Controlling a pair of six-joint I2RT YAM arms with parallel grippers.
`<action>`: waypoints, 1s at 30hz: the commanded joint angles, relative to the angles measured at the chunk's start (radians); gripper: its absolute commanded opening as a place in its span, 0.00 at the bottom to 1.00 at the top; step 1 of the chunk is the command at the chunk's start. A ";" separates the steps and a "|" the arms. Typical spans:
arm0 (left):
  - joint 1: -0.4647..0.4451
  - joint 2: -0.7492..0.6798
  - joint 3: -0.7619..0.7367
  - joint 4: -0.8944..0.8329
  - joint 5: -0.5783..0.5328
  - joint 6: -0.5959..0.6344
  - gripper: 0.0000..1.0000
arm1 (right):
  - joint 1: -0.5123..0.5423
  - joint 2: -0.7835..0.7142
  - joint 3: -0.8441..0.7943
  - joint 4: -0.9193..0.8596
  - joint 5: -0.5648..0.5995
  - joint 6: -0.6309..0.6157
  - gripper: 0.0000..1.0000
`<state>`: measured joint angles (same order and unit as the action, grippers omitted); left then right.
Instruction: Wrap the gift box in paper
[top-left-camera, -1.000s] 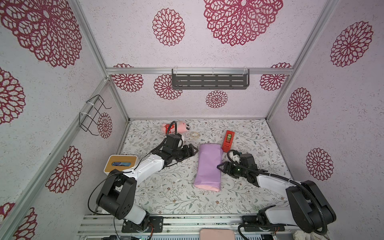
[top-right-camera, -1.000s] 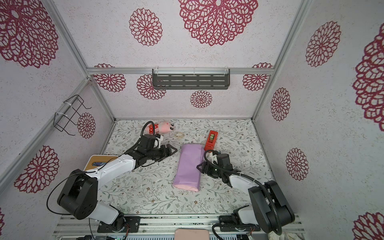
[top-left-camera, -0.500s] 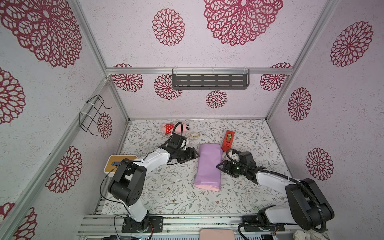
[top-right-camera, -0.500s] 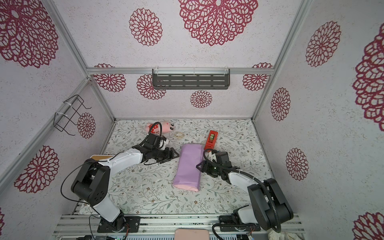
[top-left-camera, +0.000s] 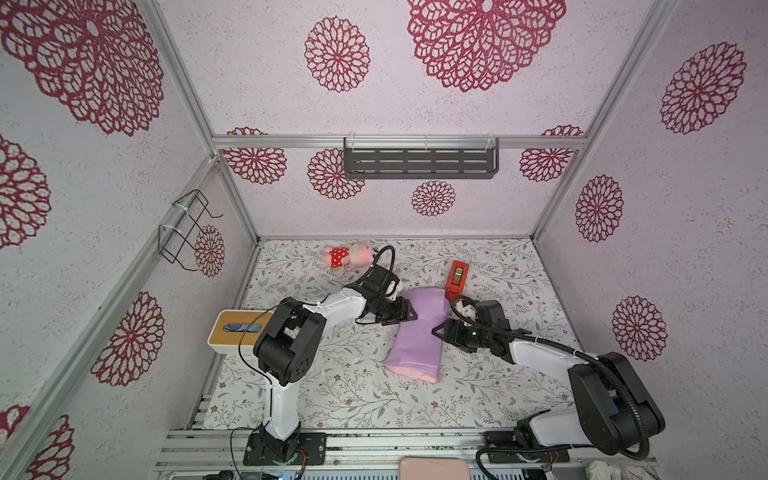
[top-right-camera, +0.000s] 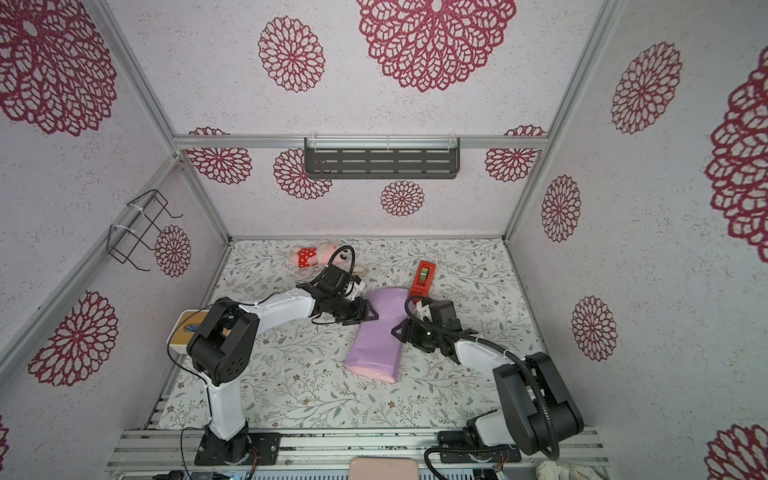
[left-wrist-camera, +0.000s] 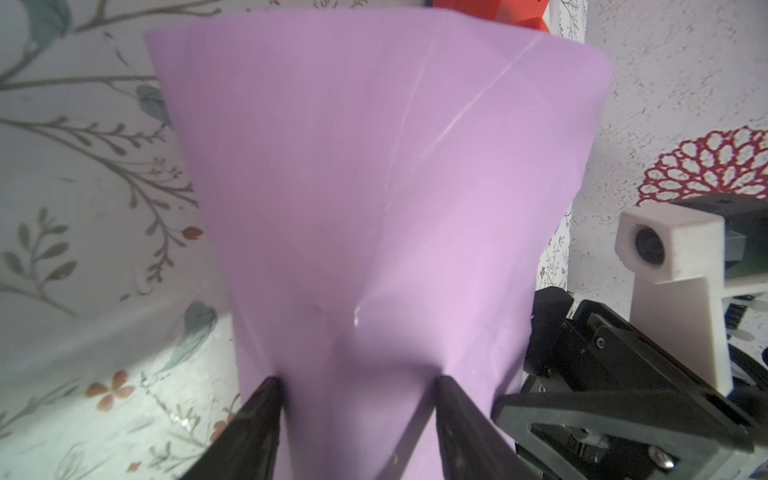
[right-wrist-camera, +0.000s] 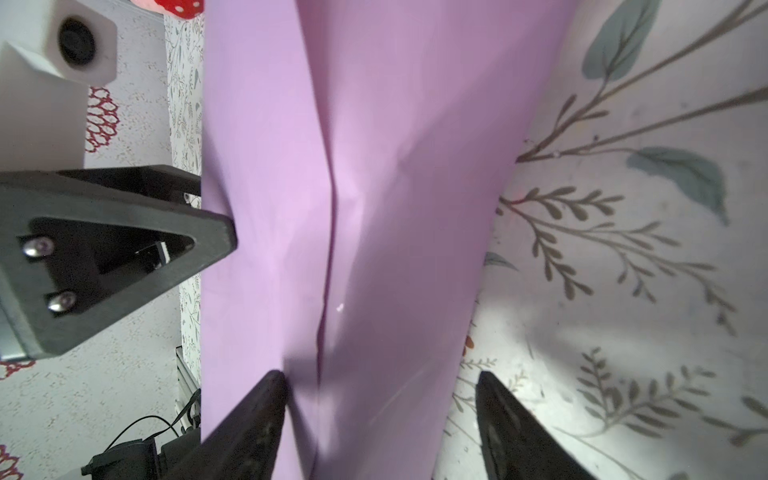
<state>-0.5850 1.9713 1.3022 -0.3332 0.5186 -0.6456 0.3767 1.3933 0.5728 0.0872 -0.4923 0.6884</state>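
The paper (top-left-camera: 417, 332) (top-right-camera: 376, 332) lies mid-table as a long lilac bundle with a pale pink strip at its near end. The gift box is hidden. My left gripper (top-left-camera: 409, 316) (top-right-camera: 370, 313) rests at the bundle's far left edge. In the left wrist view this gripper (left-wrist-camera: 357, 382) has its jaws apart, both tips on the lilac paper (left-wrist-camera: 374, 187). My right gripper (top-left-camera: 438, 330) (top-right-camera: 397, 330) is at the bundle's right side. The right wrist view shows that gripper (right-wrist-camera: 380, 380) open, one finger over the paper (right-wrist-camera: 374, 208) and the other over the table.
A red tape dispenser (top-left-camera: 457, 276) lies just behind the bundle. A plush toy (top-left-camera: 349, 255) is at the back, a white tissue box (top-left-camera: 235, 330) with a wooden top at the left wall, and a pink pad (top-left-camera: 434, 468) at the front rail.
The left arm has swung right until its gripper reached the paper bundle, and its jaws have narrowed. The right gripper has hardly moved.
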 joint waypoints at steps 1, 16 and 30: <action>-0.022 0.037 0.002 -0.051 -0.008 0.040 0.59 | 0.006 0.021 0.018 -0.097 0.051 -0.041 0.73; -0.018 0.006 -0.038 -0.150 -0.105 0.086 0.62 | -0.065 -0.060 0.135 -0.139 0.019 -0.022 0.77; -0.018 -0.038 -0.063 -0.118 -0.112 0.057 0.63 | -0.021 0.089 0.212 -0.080 0.027 -0.022 0.62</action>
<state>-0.5949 1.9396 1.2789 -0.3580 0.4564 -0.5987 0.3428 1.4738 0.7498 -0.0196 -0.4702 0.6651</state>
